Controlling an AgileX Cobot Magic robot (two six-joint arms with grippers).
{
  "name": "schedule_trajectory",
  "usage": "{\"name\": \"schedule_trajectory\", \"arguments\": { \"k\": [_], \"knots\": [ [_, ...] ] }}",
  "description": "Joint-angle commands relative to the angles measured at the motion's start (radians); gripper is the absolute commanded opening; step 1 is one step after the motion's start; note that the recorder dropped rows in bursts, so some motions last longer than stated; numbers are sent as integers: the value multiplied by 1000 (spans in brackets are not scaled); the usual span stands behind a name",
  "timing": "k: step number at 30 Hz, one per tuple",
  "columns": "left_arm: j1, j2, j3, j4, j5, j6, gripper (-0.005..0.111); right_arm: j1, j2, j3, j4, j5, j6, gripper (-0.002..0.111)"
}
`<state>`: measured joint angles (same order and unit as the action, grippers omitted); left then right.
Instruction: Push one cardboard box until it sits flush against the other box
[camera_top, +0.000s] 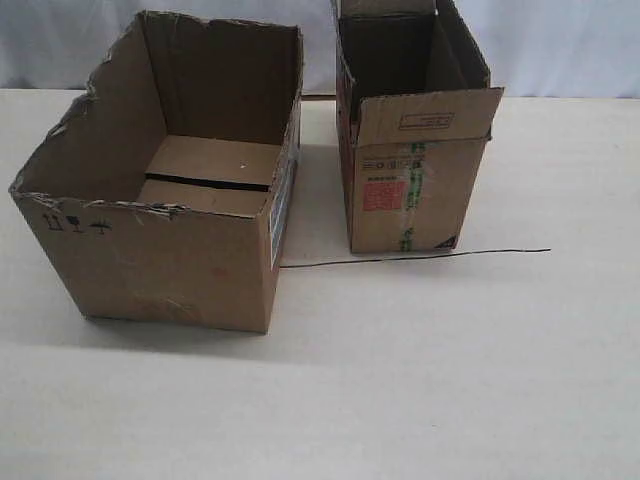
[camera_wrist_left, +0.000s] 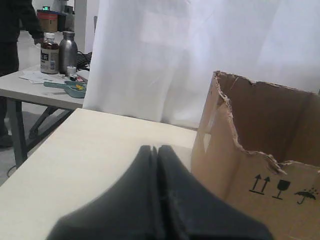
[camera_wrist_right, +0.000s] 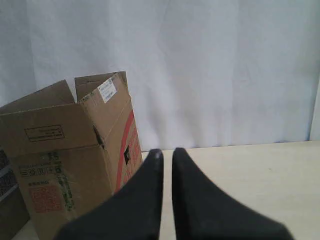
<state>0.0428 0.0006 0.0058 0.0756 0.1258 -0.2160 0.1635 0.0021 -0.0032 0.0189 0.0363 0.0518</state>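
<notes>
The cardboard box (camera_top: 170, 270), wide with a ragged torn rim and black handling symbols, stands open-topped on the left of the table. The other box (camera_top: 415, 190), narrower with a red label and green-striped tape, stands to its right, a strip of bare table between them. Neither gripper shows in the exterior view. In the left wrist view my left gripper (camera_wrist_left: 157, 148) is shut and empty, just beside the cardboard box (camera_wrist_left: 280, 165). In the right wrist view my right gripper (camera_wrist_right: 166, 151) is slightly open, a narrow gap between its fingers, next to the other box (camera_wrist_right: 65, 165).
A thin black wire (camera_top: 420, 255) lies on the pale table (camera_top: 400, 400) in front of the narrow carton. A white curtain (camera_top: 560, 50) hangs behind. Off the table's left stands a side desk with bottles (camera_wrist_left: 55, 45) and a person (camera_wrist_left: 10, 30).
</notes>
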Motion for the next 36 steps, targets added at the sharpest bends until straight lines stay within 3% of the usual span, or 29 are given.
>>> {"name": "schedule_trajectory", "arguments": {
  "k": [1, 32, 36],
  "knots": [
    [-8, -1, -6, -1, -5, 1, 0, 2, -2, 3, -8, -9, -2, 5],
    [-8, -1, -6, -64, -35, 1, 0, 2, -2, 3, -8, -9, -2, 5],
    [-8, -1, -6, -241, -57, -69, 0, 2, -2, 3, -8, -9, -2, 5]
  ]
}}
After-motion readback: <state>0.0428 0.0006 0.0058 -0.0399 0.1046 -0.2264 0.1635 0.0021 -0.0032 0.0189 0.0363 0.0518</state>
